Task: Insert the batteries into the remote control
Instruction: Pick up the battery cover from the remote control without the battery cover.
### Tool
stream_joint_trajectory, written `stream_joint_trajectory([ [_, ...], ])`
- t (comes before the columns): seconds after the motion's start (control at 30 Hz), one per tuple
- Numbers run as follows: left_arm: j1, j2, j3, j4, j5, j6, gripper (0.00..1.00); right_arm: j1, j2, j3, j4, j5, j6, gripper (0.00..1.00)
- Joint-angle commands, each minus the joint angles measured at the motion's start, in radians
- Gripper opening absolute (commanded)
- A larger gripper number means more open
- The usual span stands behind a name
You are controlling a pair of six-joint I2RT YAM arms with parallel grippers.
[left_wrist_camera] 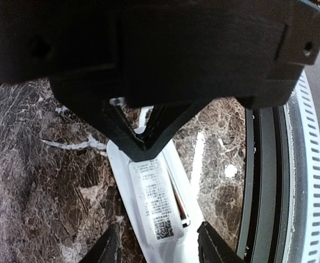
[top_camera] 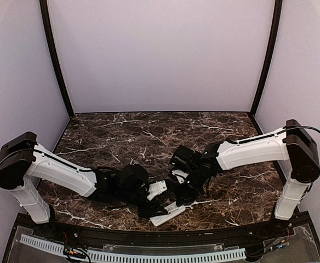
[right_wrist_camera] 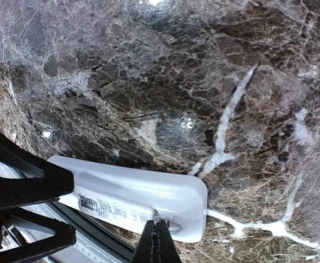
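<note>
**A:** Marble tabletop (top_camera: 149, 131), dark brown with white veins, lilac walls (top_camera: 160, 55) around it. Where does the remote control (top_camera: 167, 215) sit?

**B:** Low in the middle of the top view, by the table's near edge. It lies flat, back up, its printed label (left_wrist_camera: 153, 198) showing.

**A:** And your 2 grippers?

**B:** My left gripper (left_wrist_camera: 160, 249) is part open over the remote, 1 finger towards each long side. My right gripper (right_wrist_camera: 159, 240) has its fingers pressed together. Its tip is at the remote's rounded end, seemingly touching the back beside the label.

**A:** The batteries?

**B:** I cannot pick them out in any of my 3 views.
</note>
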Motion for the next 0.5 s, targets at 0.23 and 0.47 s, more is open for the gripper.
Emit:
stream_joint_trajectory([
  [0.23,0.025,0.022,0.006,0.035,0.066,-0.073,0.47,0.012,-0.04,-0.008,0.045,-0.019,-0.063,0.0],
  [0.47,0.027,0.017,-0.003,0.042,0.098,-0.101,0.47,0.007,-0.07,-0.008,0.041,-0.017,-0.076,0.0],
])
